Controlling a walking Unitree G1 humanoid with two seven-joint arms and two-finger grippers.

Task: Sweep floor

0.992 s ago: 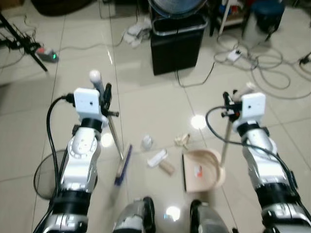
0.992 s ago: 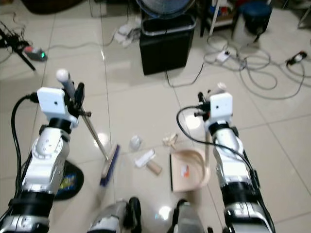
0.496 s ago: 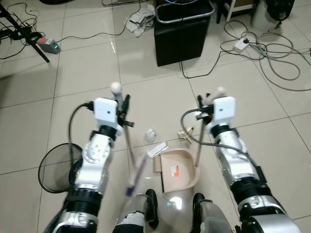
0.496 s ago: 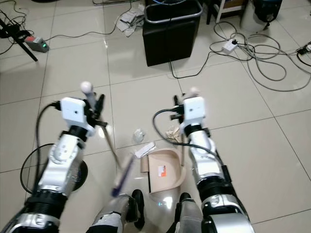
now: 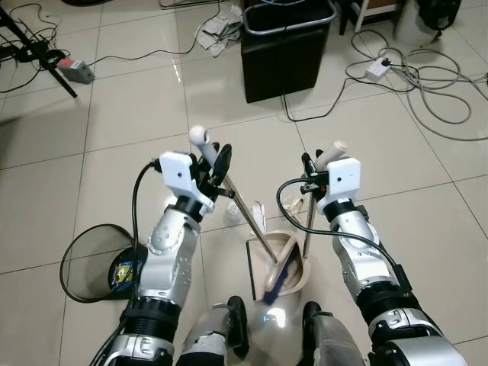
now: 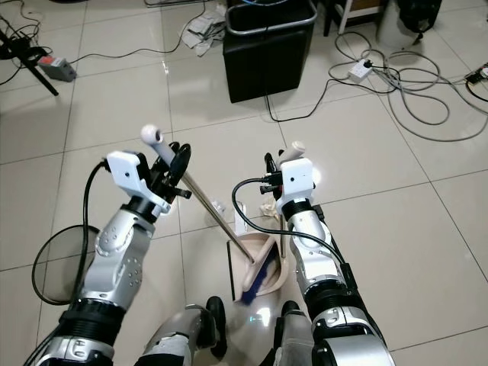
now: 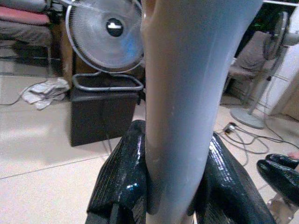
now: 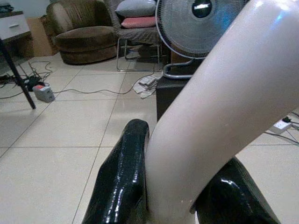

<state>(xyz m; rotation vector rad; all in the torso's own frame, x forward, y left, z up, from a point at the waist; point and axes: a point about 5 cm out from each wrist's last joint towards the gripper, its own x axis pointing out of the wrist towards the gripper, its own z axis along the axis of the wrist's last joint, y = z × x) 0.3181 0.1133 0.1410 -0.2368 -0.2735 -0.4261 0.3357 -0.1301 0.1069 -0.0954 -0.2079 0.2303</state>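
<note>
Left tool (image 5: pixel 217 164) grips the broom (image 5: pixel 252 225), its blue bristles inside the dustpan (image 5: pixel 293 263); right tool (image 5: pixel 309 169) grips the dustpan handle (image 5: pixel 307 225). Beyond the dustpan: crumpled paper (image 5: pixel 292 206), black bin (image 5: pixel 286 49), cables (image 5: pixel 427 76).

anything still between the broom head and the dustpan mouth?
Nothing visible. The blue broom head already sits inside the beige plastic dustpan. The left gripper holds the broom's metal handle, the right gripper the dustpan's. White scraps lie beyond the pan's far rim.
</note>
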